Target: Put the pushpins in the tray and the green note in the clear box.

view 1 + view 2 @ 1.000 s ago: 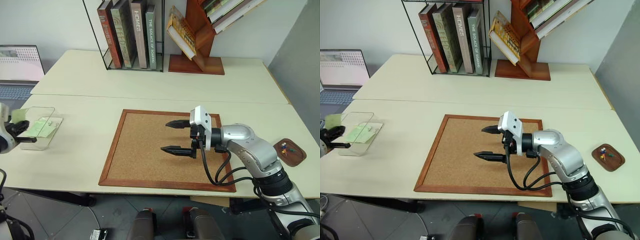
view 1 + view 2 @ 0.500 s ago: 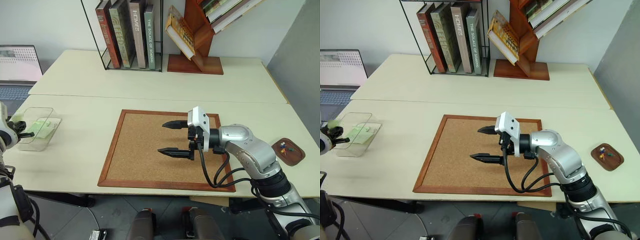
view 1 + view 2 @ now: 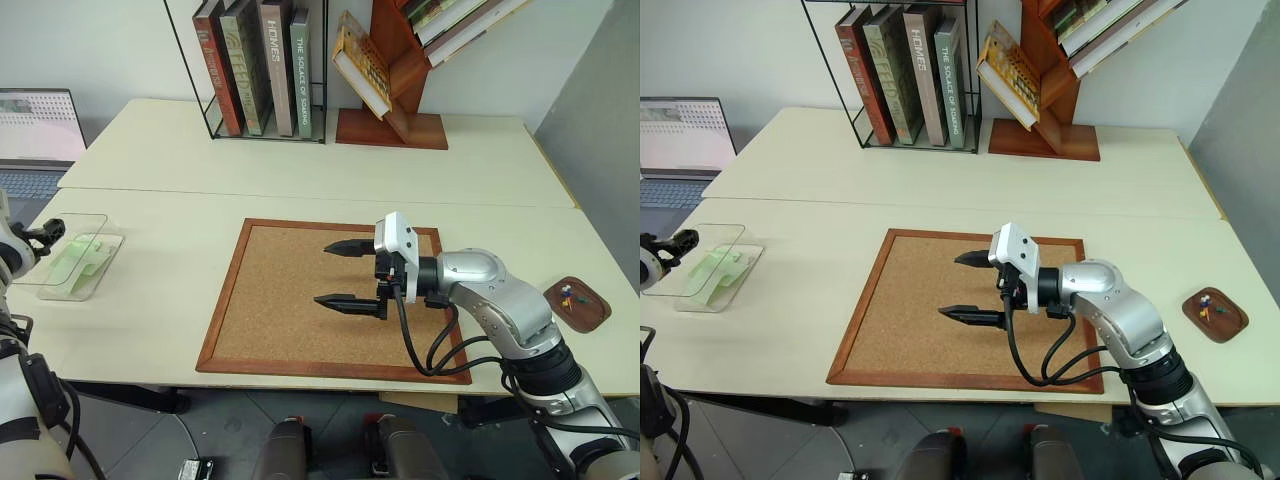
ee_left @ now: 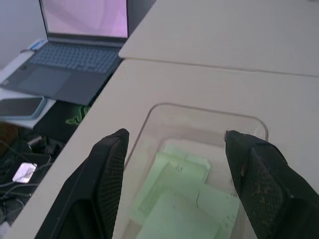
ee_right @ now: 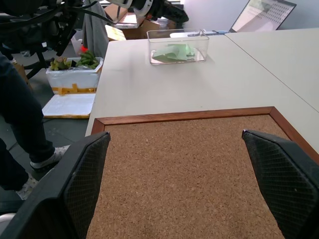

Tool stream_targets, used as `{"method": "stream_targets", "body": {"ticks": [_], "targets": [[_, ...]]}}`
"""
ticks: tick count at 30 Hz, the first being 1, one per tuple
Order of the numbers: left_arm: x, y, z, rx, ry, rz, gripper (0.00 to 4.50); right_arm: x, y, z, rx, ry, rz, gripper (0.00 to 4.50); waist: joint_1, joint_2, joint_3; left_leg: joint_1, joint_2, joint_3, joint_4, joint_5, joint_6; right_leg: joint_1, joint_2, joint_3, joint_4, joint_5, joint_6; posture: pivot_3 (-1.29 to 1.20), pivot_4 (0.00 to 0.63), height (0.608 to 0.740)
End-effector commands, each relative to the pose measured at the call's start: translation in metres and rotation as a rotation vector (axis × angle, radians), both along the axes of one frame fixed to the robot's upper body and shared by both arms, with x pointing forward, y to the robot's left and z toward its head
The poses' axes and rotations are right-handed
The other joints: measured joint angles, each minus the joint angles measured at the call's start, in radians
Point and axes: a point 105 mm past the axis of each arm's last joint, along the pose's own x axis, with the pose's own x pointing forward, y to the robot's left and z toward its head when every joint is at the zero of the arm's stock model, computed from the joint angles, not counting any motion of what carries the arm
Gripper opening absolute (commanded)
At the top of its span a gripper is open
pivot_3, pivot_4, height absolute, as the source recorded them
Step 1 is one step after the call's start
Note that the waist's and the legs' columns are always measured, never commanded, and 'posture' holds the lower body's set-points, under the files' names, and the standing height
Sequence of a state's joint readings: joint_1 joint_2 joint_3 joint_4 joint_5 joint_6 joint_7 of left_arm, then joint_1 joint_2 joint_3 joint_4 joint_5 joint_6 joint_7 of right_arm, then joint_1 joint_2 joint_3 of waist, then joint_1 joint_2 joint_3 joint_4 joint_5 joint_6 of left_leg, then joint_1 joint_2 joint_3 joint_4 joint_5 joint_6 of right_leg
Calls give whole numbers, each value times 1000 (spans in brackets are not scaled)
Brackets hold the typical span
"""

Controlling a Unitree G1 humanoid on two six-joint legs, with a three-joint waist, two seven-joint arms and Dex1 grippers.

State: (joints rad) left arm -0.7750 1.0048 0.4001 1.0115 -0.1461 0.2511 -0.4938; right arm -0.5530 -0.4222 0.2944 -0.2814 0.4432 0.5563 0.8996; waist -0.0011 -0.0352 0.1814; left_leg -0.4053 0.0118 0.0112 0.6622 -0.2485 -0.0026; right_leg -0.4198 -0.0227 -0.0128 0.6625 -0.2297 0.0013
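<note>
The clear box (image 3: 42, 283) sits at the table's left end with the green note (image 3: 73, 260) lying flat inside it on other pale green slips (image 4: 185, 195). My left gripper (image 4: 175, 135) hovers just over the box's left end (image 3: 45, 232), open, with nothing between its fingers. My right gripper (image 3: 325, 275) hangs open and empty over the middle of the corkboard (image 3: 285, 330), pointing left. Far right, the small brown tray (image 3: 592, 314) holds the pushpins (image 3: 567, 293).
The wood-framed corkboard fills the table's centre. A wire rack of books (image 3: 255, 65) and a slanted wooden bookshelf (image 3: 395, 70) stand at the back. A laptop (image 3: 38, 130) lies beyond the box. A person's leg (image 5: 20, 114) shows beside the table.
The left gripper has opened and shifted slightly. The green slip pinched in it above the box's edge is gone from its fingers and lies in the box. The right arm kept still.
</note>
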Motion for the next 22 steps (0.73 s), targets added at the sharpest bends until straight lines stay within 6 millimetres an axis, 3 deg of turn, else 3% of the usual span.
{"method": "stream_targets", "body": {"ticks": [1,3,7,13,16,22], "targets": [[9,-31,50,115,-187,-132,3205,1,-6,14,87,-61,-66,4500,2,0,0,0,0,0,0,0,0,0,-1,0,0,1,-1,0,150,740],[12,-55,59,172,-216,-211,3205,5,-9,17,144,-71,-132,4500,1,-1,0,-1,0,0,0,0,0,0,-1,1,0,1,-1,0,150,740],[17,-130,59,256,-218,-475,3205,6,-30,12,201,-102,-278,4500,3,-1,0,-2,-1,0,0,0,-1,0,-2,1,-1,1,-2,0,150,740],[-11,-234,7,263,-68,-925,3205,-7,-73,0,102,-103,-311,4500,-2,0,0,-2,-2,1,0,0,-1,0,-3,2,-2,1,-2,0,150,740],[-32,-261,-22,200,28,-1058,3205,-13,-84,-3,63,-59,-283,4500,-9,1,1,-1,0,2,0,0,-1,0,0,3,-1,-2,3,0,150,740],[-55,-274,-45,138,94,-1139,3205,-13,-91,-9,42,-21,-274,4500,-9,1,1,4,3,-1,-1,0,0,2,5,1,2,-3,2,0,150,740]]}}
